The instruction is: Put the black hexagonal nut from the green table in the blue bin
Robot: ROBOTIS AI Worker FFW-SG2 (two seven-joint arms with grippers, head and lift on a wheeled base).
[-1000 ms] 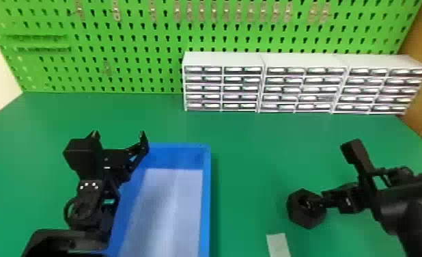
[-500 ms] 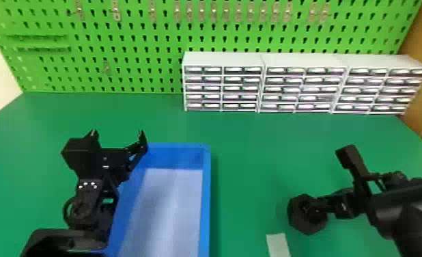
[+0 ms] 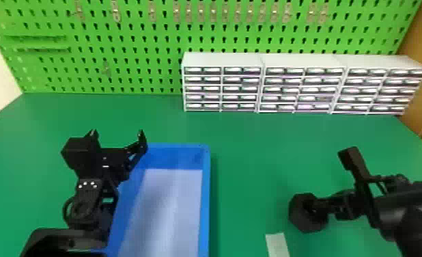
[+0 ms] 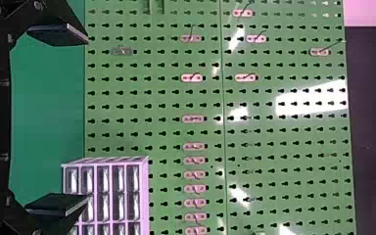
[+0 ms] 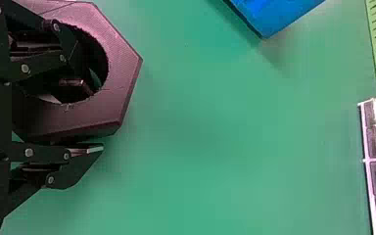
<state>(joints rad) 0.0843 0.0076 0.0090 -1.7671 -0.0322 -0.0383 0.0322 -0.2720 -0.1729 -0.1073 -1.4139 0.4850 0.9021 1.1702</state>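
On table, blue bin, nut outside

From here I see a flat green worktop. Three white drawer units stand side by side along its back — centre to right. Nearer, the blue bin sits left of the black hexagonal nut, well apart — and a pale strip lies between them, closer to the nut.
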